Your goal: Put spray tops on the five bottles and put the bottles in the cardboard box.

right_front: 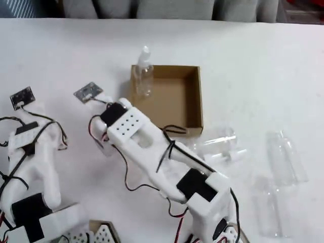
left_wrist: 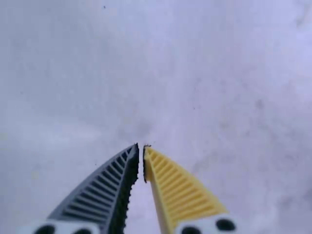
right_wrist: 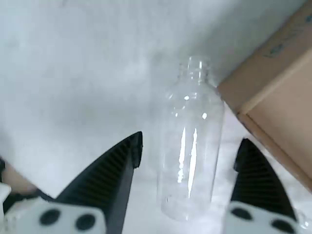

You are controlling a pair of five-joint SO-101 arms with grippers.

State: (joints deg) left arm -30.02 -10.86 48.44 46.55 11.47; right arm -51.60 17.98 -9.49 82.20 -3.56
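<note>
Your right gripper (right_wrist: 191, 141) hangs with its jaws wide apart on either side of a clear bottle (right_wrist: 189, 170). The bottle has no top and seems to lie on its side on the white table (right_wrist: 73, 63), just beside a corner of the cardboard box (right_wrist: 278, 92).

Risks, as a judgement:
- The round, thin plastic may roll or squirt out if you close off-centre.
- One jaw sits near the box wall and could snag it.
- A hard squeeze may dent the bottle.

Inside the box, a capped bottle (right_front: 144, 76) stands in a corner and could be knocked over.

Your left gripper (left_wrist: 142, 146) has its jaws together above bare table.
</note>
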